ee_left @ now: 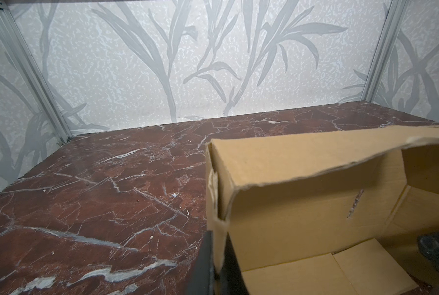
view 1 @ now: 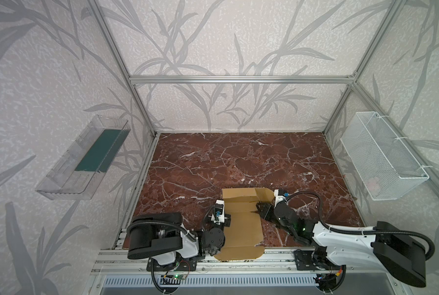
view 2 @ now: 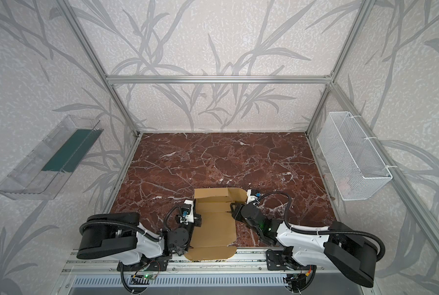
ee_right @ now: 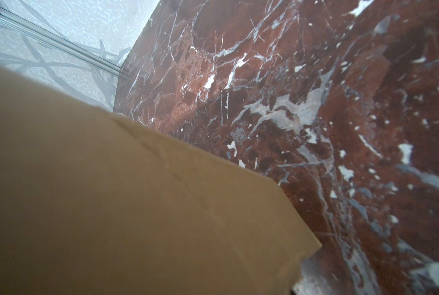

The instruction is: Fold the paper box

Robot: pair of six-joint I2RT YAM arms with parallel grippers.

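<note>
Containers number two, both hung on the side walls, off the worktop (view 1: pixel 238 158). Beyond its left edge is a clear plastic bin (view 1: pixel 60 190) with one flat dark-green sheet (view 1: pixel 98 150) lying in it. Beyond its right edge is a white wire-mesh basket (view 1: pixel 381 153). A faint pinkish patch (view 1: pixel 373 184) shows through the mesh near its bottom, too dim for me to name.

There is one paper box (view 1: pixel 241 224), plain tan cardboard, half formed. It sits at the middle of the worktop's near edge, between my two arms. Its far wall and left wall stand up, and a flap at its far right corner stands too. The long lid panel lies flat toward me, and its rounded end tab hangs over the near edge onto the aluminium rail (view 1: pixel 277 256).

My left gripper (ee_left: pixel 218 255) is closed tight on the box's left wall. In the left wrist view one black finger (ee_left: pixel 203 260) lies on the outside of the cardboard and the other on the inside, with the wall pinched between them.

My right gripper (view 1: pixel 260 208) reaches into the box from the right, just beside the raised flap, and it shows as a dark shape low inside the box in the left wrist view. The right wrist view is filled by blurred cardboard against the marble. No view shows this gripper's fingertips, but it stands part open; I cannot tell whether it has hold of anything.
</note>
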